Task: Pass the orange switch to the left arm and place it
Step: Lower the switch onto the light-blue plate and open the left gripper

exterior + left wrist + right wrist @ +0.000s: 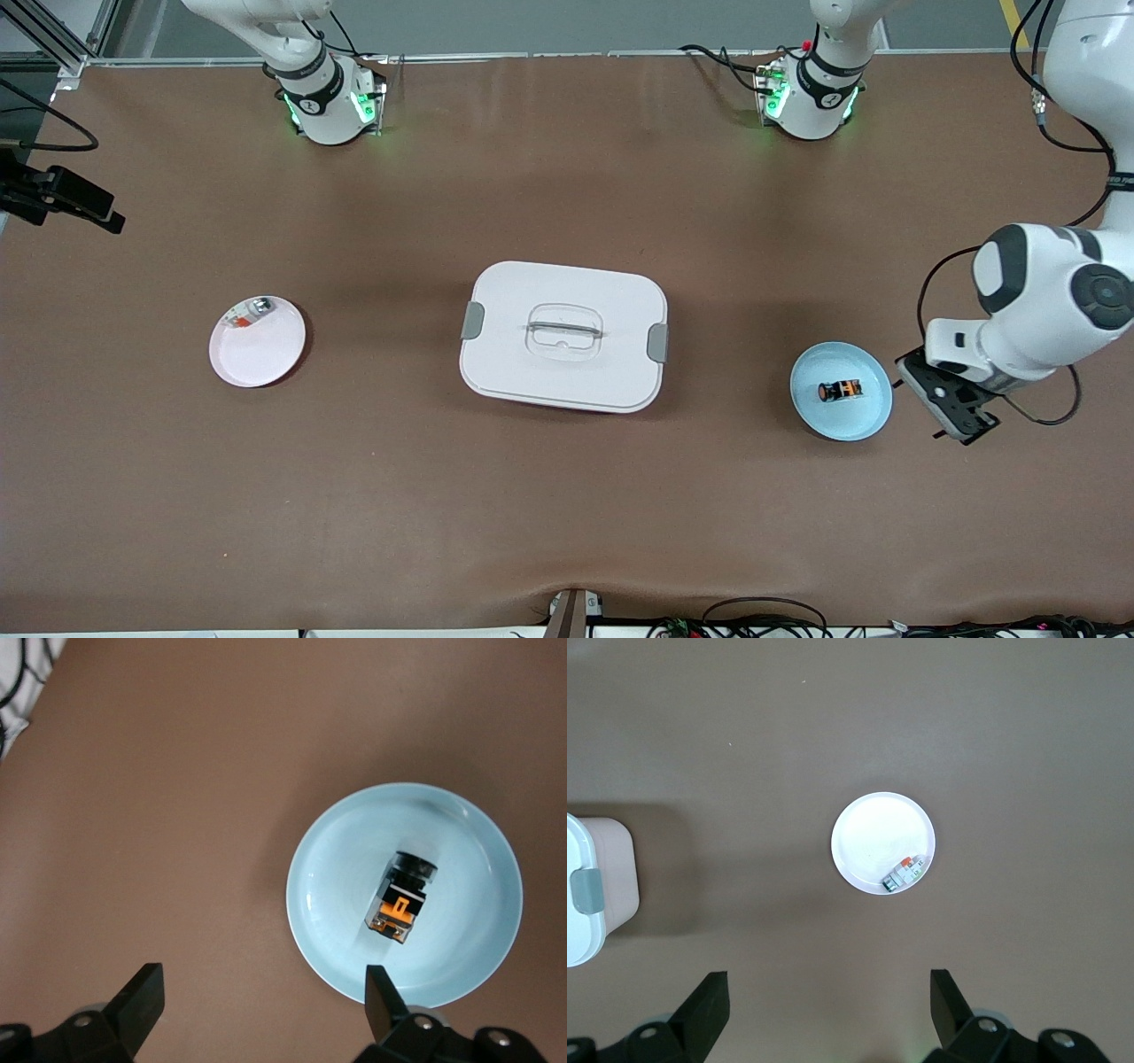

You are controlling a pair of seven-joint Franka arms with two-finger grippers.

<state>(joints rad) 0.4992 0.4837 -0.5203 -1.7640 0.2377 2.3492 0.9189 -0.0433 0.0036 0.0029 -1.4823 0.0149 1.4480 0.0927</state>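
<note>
The orange switch (840, 390), black with an orange end, lies on its side in a small blue plate (864, 421) toward the left arm's end of the table. It also shows in the left wrist view (401, 899), on the plate (337, 877). My left gripper (955, 409) is open and empty over the bare table beside that plate (261, 983), with one finger over the plate's rim. The white box (563, 335) stands at the table's middle, lid on. My right gripper (828, 985) is open and empty, high over the table, and shows at the left edge of the front view.
A pink plate (257, 350) toward the right arm's end holds a small silvery-white piece (252, 310); both show in the right wrist view (873, 837), (904, 873), with a corner of the box (589, 895). The black device (62, 199) at the front view's left edge is my right gripper.
</note>
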